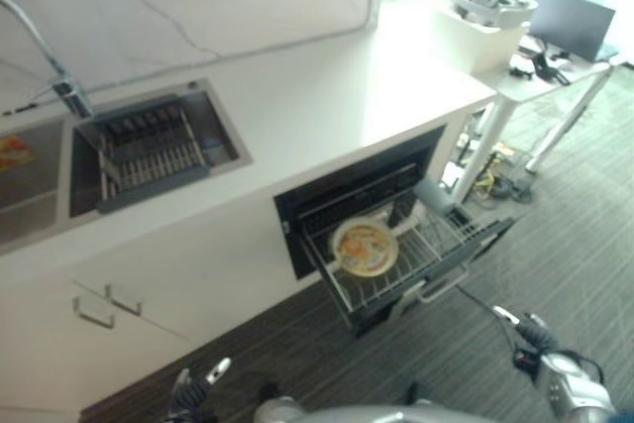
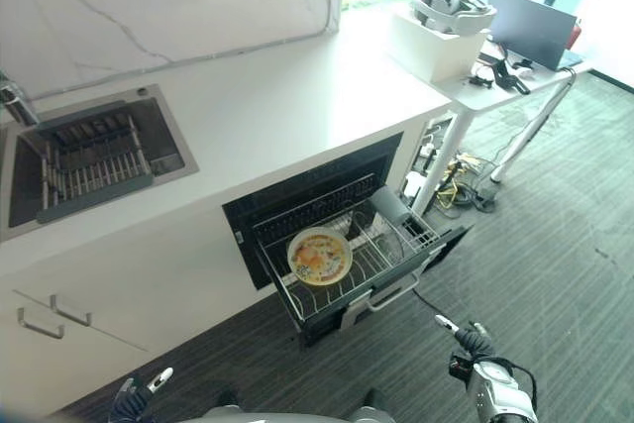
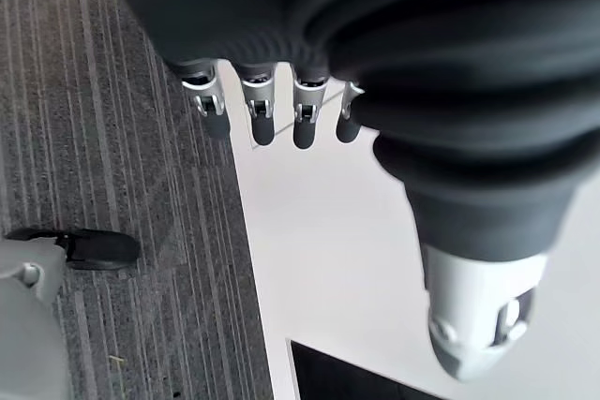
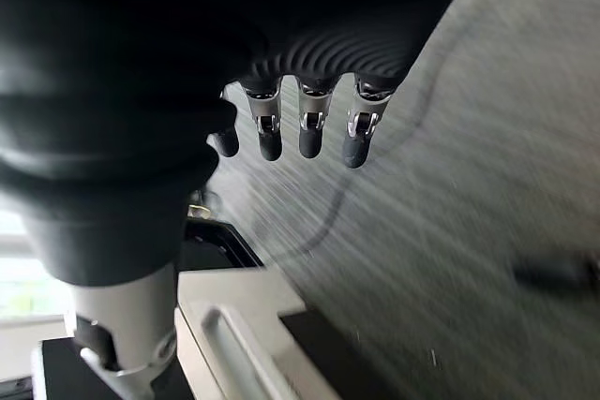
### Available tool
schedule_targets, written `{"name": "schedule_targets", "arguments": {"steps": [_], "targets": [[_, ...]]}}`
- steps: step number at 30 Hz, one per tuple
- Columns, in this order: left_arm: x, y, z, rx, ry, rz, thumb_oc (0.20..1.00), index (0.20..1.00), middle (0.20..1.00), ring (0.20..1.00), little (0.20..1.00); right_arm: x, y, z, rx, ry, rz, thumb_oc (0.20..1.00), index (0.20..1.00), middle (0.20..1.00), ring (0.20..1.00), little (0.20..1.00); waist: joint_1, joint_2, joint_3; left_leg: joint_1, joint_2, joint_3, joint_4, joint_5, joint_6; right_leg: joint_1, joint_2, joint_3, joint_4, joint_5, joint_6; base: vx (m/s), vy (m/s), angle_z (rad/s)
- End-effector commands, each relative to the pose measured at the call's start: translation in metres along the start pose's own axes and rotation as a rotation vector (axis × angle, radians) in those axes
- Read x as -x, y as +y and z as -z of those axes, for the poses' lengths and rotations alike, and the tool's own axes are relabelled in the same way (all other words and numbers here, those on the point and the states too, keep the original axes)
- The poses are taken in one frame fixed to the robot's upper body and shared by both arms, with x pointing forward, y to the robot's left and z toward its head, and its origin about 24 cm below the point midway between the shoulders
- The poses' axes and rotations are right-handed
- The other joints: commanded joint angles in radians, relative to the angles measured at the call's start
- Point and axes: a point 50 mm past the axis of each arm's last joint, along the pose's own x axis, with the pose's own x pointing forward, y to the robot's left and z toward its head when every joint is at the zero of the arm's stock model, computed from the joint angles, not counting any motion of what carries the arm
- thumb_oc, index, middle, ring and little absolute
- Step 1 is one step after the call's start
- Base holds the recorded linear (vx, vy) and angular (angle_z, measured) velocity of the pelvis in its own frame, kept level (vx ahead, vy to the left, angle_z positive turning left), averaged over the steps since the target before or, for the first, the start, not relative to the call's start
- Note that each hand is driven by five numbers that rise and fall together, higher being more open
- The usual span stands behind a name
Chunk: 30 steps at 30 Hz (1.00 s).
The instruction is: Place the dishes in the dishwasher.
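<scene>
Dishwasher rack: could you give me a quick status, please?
Left hand and right hand open, low, holding nothing. Plate lies in pulled-out dishwasher rack. Nothing blocking it.

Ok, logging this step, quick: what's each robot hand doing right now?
Left robot hand: open, holding nothing.
Right robot hand: open, holding nothing.

A round plate [image 2: 319, 255] with a yellow-orange pattern lies flat, face up, in the pulled-out wire rack [image 2: 386, 266] of the open dishwasher [image 2: 297, 195], which sits under the white counter, right of the sink.
</scene>
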Motion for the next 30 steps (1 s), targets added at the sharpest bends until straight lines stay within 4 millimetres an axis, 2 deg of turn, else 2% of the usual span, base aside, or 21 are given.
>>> {"name": "schedule_targets", "arguments": {"steps": [1,3,5,12,16,21,22,24,25,30], "targets": [[-0.011,-0.005,-0.028,-0.063,-0.093,0.022,1.0,1.0,1.0,1.0,1.0,-0.006,0.017,-0.033,-0.288,-0.063,-0.111,1.0,1.0,1.0,1.0,1.0,0.036,0.006,0.057,0.035,-0.055,-0.015,0.007,-0.126,0.059,0.045,-0.052,-0.04,0.064,-0.096,0.049,0.06,0.01,0.2],[-0.011,-0.005,-0.025,-0.076,-0.082,0.029,1.0,1.0,1.0,1.0,1.0,-0.008,0.021,-0.025,-0.398,-0.005,-0.144,1.0,1.0,1.0,1.0,1.0,0.048,0.016,0.054,0.034,-0.06,-0.025,0.007,-0.126,0.06,0.049,-0.056,-0.048,0.066,-0.097,0.049,0.04,0.002,0.16],[-0.009,-0.006,-0.021,-0.088,-0.073,0.038,1.0,1.0,1.0,1.0,1.0,-0.01,0.023,-0.024,-0.439,0.02,-0.155,1.0,1.0,1.0,1.0,1.0,0.06,0.026,0.049,0.034,-0.066,-0.037,0.007,-0.127,0.06,0.052,-0.061,-0.056,0.068,-0.097,0.049,0.04,0.006,0.17],[-0.006,-0.009,-0.013,-0.11,-0.061,0.063,1.0,1.0,1.0,1.0,1.0,-0.015,0.02,-0.041,-0.443,0.026,-0.169,1.0,1.0,1.0,1.0,1.0,0.096,0.052,0.041,0.029,-0.085,-0.073,0.007,-0.124,0.062,0.056,-0.074,-0.073,0.077,-0.097,0.049,0.04,0.013,0.15],[-0.005,-0.015,-0.01,-0.112,-0.055,0.083,1.0,1.0,1.0,1.0,1.0,-0.016,0.017,-0.059,-0.414,-0.007,-0.18,1.0,1.0,1.0,1.0,1.0,0.115,0.081,0.049,0.012,-0.107,-0.095,0.007,-0.122,0.065,0.037,-0.101,-0.087,0.096,-0.094,0.054,0.01,0.072,0.07],[0.0,-0.025,0.001,-0.106,-0.018,0.119,1.0,1.0,1.0,1.0,1.0,-0.013,0.004,-0.095,-0.352,-0.087,-0.155,1.0,1.0,1.0,1.0,1.0,0.135,0.151,0.059,-0.026,-0.146,-0.118,0.007,-0.109,0.067,0.005,-0.152,-0.095,0.116,-0.092,0.06,0.0,0.196,0.15],[0.001,-0.029,0.004,-0.101,-0.009,0.133,1.0,1.0,1.0,1.0,1.0,-0.012,0.0,-0.108,-0.345,-0.119,-0.143,1.0,1.0,1.0,1.0,1.0,0.138,0.173,0.062,-0.039,-0.154,-0.111,0.007,-0.105,0.065,-0.006,-0.17,-0.099,0.12,-0.088,0.06,-0.02,0.185,0.1],[0.002,-0.033,0.005,-0.096,-0.004,0.147,1.0,1.0,1.0,1.0,1.0,-0.01,-0.003,-0.119,-0.334,-0.146,-0.135,1.0,1.0,1.0,1.0,1.0,0.142,0.192,0.066,-0.051,-0.163,-0.11,0.007,-0.103,0.065,-0.014,-0.183,-0.101,0.121,-0.085,0.061,-0.03,0.201,0.13],[0.004,-0.037,0.007,-0.09,-0.002,0.166,1.0,1.0,1.0,1.0,1.0,-0.007,-0.005,-0.134,-0.324,-0.18,-0.13,1.0,1.0,1.0,1.0,1.0,0.145,0.214,0.073,-0.065,-0.175,-0.11,0.007,-0.1,0.064,-0.026,-0.201,-0.103,0.123,-0.081,0.062,-0.05,0.248,0.23],[0.008,-0.047,0.014,-0.062,0.009,0.21,1.0,1.0,1.0,1.0,1.0,0.002,-0.011,-0.172,-0.247,-0.279,-0.126,1.0,1.0,1.0,1.0,1.0,0.16,0.281,0.1,-0.106,-0.208,-0.099,0.007,-0.091,0.062,-0.06,-0.262,-0.11,0.131,-0.067,0.068,-0.01,0.213,0.25]]}}
